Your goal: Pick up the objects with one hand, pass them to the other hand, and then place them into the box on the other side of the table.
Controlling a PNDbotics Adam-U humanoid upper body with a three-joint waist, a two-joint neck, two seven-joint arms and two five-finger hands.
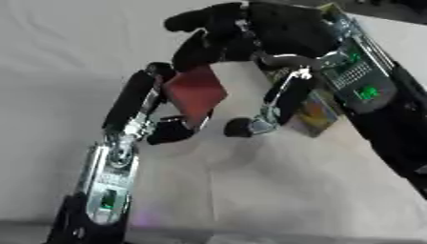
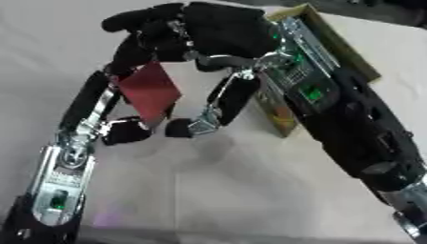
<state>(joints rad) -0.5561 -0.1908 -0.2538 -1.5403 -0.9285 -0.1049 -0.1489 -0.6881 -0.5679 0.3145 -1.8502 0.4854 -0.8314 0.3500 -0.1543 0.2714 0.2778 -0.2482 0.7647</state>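
Red cube held between both hands above the table.

The left hand (image 1: pixel 142 112), rising from 7 o'clock, pinches the red cube (image 1: pixel 194 93); no writing shows. At 1 o'clock the right hand (image 2: pixel 208 43) curls over the cube's top, beside the box (image 2: pixel 333 45) edge.

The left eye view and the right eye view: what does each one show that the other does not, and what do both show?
Both eye views show the colourful print inside the box beside the right hand.

Only the right eye view shows the right forearm running down to the lower right corner, and the box's long rim behind it.

Both show the left hand pinching a red cube above the table, with the right hand arched over it, fingers curled.
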